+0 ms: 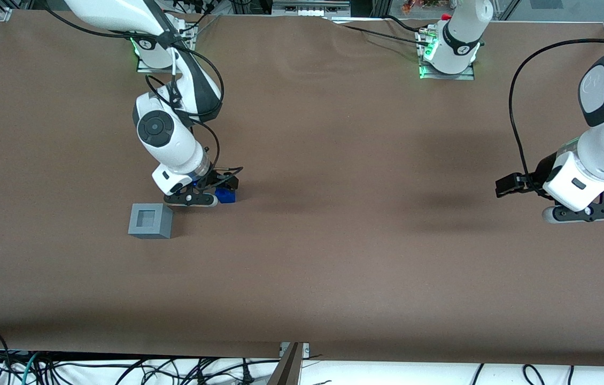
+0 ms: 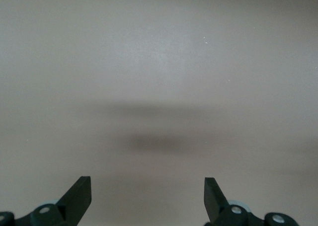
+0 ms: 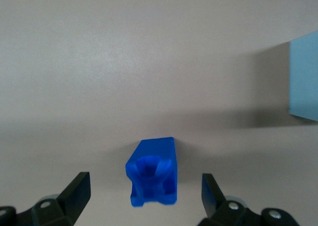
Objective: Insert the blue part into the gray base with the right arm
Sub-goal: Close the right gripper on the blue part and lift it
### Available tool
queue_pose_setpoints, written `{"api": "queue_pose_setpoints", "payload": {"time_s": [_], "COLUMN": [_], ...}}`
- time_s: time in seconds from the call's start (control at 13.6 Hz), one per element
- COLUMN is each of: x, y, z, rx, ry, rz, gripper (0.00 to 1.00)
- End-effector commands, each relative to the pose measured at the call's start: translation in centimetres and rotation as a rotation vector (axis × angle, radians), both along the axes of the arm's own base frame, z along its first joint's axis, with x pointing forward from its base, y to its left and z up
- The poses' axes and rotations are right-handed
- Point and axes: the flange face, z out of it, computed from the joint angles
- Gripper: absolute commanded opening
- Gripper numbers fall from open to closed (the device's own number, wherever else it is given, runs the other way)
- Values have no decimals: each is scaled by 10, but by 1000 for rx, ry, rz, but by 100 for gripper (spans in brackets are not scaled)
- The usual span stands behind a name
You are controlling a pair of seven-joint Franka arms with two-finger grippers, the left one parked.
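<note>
Brown counter (image 1: 334,256) is carrying everything, surface plain and matte. Right arm (image 1: 171,141) is reaching down over it, wrist tilted, thin black cables looping around the forearm.

Gray base (image 1: 150,220) is sitting upright on the counter, square recess facing up with nothing in it, slightly nearer the front camera than the gripper and just beside it; only its edge (image 3: 304,77) is showing in the right wrist view.

Gripper (image 1: 201,199) is hanging well above the counter, fingers spread apart, the blue part below them, nothing clamped.

Blue part (image 3: 153,172) is lying on the counter below the open fingers, knobby end facing the wrist camera, clear of the gray base. In the front view it (image 1: 226,195) is peeking out at the gripper's side.
</note>
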Motion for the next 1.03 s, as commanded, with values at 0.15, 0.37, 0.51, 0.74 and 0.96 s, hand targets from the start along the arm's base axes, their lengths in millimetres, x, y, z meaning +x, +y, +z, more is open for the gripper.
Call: {"api": "queue_pose_setpoints", "payload": {"time_s": [0.15, 0.37, 0.51, 0.74, 0.96], "x": [-15, -18, -19, -19, -8], "y": [19, 17, 15, 10, -10], "z": [-32, -42, -44, -45, -16], "rx": [12, 1, -2, -10, -27], "ry": [-20, -10, -8, -3, -5], "rz": [-31, -23, -15, 1, 23], "gripper": [99, 94, 68, 30, 18]}}
